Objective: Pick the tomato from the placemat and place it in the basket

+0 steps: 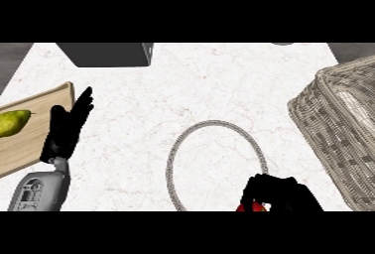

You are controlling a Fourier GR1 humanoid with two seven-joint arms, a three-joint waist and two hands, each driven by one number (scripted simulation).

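Note:
At the lower edge of the head view my right hand [280, 194] is curled round the red tomato [252, 207], of which only a small part shows under the fingers. It sits at the near right part of the round white placemat [192, 163] with a rope rim. The wicker basket [338, 124] stands at the right, apart from the hand. My left hand [67, 126] rests open at the left, fingers pointing away.
A wooden cutting board [33, 139] at the left edge carries a yellow-green pear [13, 121], just beside my left hand. A dark grey box [106, 53] stands at the back left. The counter top is white marble.

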